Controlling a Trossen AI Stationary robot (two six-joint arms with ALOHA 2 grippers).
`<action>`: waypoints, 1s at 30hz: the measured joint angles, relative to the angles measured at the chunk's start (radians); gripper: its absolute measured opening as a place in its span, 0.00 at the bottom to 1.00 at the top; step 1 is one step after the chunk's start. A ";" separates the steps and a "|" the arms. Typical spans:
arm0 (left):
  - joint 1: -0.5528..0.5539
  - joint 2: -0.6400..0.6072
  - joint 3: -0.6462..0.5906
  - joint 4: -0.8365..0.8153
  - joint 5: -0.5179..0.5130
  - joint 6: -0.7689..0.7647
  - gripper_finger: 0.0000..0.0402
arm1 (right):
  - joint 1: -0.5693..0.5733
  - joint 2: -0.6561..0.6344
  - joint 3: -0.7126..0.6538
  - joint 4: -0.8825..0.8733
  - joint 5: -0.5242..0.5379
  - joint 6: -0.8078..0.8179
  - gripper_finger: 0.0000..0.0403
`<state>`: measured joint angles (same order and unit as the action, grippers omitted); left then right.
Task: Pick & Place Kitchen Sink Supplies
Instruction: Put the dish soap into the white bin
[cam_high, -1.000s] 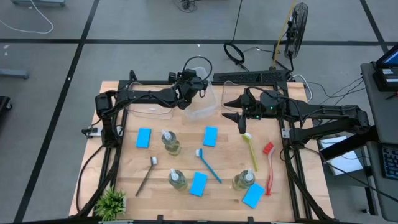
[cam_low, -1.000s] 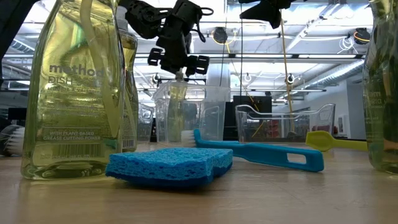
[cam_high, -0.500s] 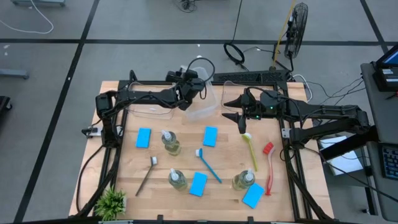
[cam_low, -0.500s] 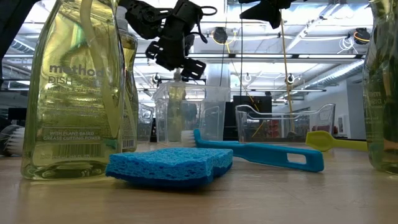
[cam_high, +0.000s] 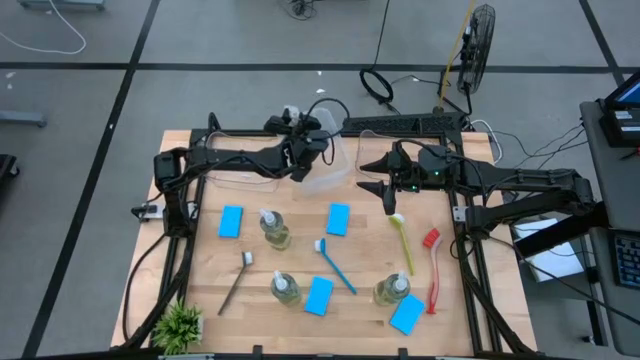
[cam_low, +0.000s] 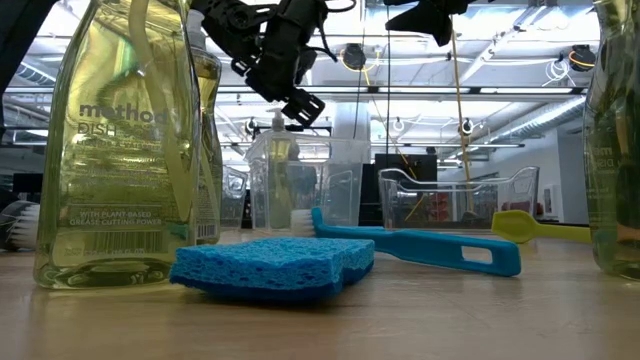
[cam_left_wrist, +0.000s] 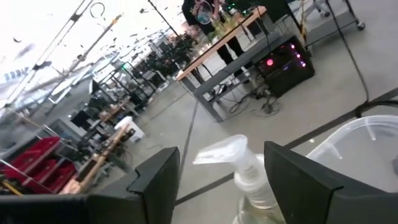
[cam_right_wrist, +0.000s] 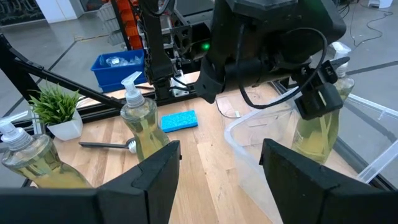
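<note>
Left gripper (cam_high: 300, 168) hangs with fingers spread above a soap bottle (cam_low: 276, 175) standing in a clear bin (cam_high: 330, 170); the low view shows them apart, while its wrist view looks across at the white pump (cam_left_wrist: 225, 151). Right gripper (cam_high: 390, 205) hovers spread over the yellow brush (cam_high: 402, 240); three bottles, four sponges and other brushes lie on the table (cam_high: 365, 250)

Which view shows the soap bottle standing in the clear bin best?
The right wrist view: the soap bottle stands upright inside the clear bin, just below the left tool. The low view shows it distant; the left wrist view only its pump; the high view hides it.
</note>
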<state>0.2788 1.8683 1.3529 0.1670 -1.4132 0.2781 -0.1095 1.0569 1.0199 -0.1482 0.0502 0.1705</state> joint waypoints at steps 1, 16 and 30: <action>-0.002 0.000 0.000 0.016 -0.013 0.023 0.58 | 0.000 0.000 0.000 0.000 0.000 0.000 0.53; -0.091 -0.003 0.000 0.674 -0.160 0.694 0.58 | 0.000 -0.001 0.000 -0.005 0.000 -0.007 0.53; -0.190 -0.177 0.000 0.718 -0.160 0.652 0.51 | 0.000 -0.022 0.000 -0.028 -0.003 -0.026 0.53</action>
<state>0.0885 1.6911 1.3529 0.8852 -1.5730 0.9304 -0.1097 1.0348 1.0203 -0.1764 0.0475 0.1448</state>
